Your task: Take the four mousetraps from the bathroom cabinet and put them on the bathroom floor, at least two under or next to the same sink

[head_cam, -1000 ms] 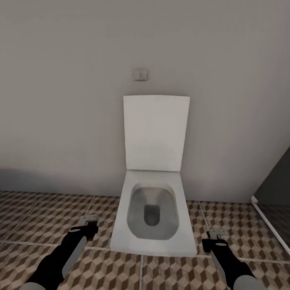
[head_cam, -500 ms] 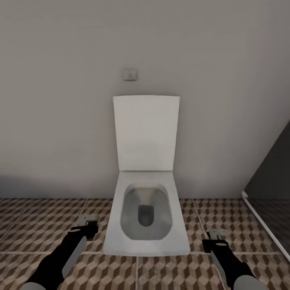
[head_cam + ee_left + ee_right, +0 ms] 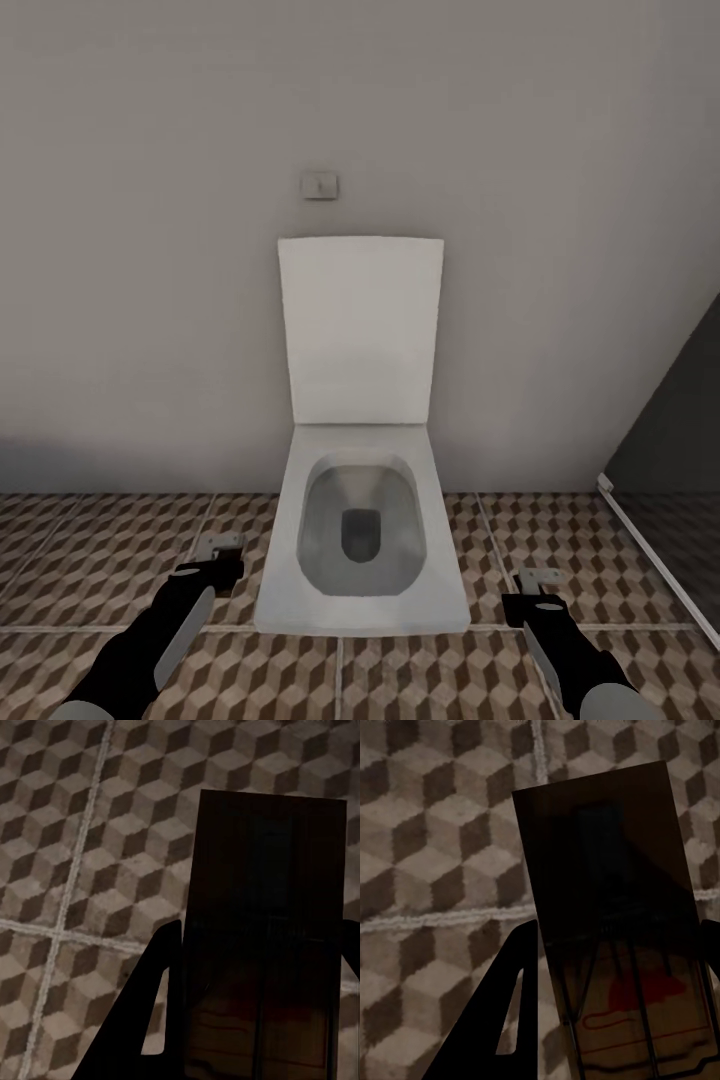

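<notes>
View has barely shifted since a half-second ago — toilet [image 3: 360,520] sits a touch further left. Left gripper [image 3: 255,967] clamps a mousetrap [image 3: 266,907]; right gripper [image 3: 615,967] clamps another mousetrap [image 3: 607,885], both above bathroom floor [image 3: 110,560]. Trap detail is dark, near ends cropped.

A toilet [image 3: 360,530] stands ahead on the bathroom floor [image 3: 100,560], backed against the wall [image 3: 150,250]. My left tool [image 3: 218,549] and right tool [image 3: 538,582] flank it, each apparently holding a mousetrap [image 3: 266,945] above the tiles.

White toilet [image 3: 362,540] lid raised, wall button [image 3: 320,184], grey wall [image 3: 150,250]
</notes>
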Robot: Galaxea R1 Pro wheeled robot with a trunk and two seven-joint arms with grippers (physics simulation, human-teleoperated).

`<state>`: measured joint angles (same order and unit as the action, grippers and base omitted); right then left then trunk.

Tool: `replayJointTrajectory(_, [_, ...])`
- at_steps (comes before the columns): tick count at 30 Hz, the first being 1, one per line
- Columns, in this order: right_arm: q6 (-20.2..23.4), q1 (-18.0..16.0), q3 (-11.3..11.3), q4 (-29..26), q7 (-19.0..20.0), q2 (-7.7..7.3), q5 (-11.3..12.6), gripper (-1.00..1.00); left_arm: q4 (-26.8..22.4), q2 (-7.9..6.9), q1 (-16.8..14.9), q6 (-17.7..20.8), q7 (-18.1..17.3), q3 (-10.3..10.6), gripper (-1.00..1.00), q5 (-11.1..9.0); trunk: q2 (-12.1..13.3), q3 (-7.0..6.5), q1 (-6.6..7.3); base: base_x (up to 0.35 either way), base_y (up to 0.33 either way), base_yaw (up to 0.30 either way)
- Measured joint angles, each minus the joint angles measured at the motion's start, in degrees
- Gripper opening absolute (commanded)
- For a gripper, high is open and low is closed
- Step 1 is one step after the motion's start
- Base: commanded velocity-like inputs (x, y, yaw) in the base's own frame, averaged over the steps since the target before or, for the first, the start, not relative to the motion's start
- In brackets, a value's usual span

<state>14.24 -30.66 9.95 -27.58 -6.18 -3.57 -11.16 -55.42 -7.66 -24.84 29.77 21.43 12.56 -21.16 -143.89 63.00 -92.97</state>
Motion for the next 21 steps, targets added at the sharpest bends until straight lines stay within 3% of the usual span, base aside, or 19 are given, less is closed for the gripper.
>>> replayJointTrajectory(11, [-0.04,0.00,-0.11,0.00,0.06,0.01,-0.11,-1.00,-0.13,1.76,0.00,0.02,0.09,-0.10,-1.00,0.16,0.00,0.00,0.00,0.000,0.000,0.000])
replayJointTrajectory(21, [-0.09,0.00,0.11,-0.10,-0.03,0.01,-0.01,-1.00,0.00,2.05,0.00,0.02,0.18,0.27,-1.00,0.20,-0.13,2.21,-0.26,0.000,0.000,0.000])
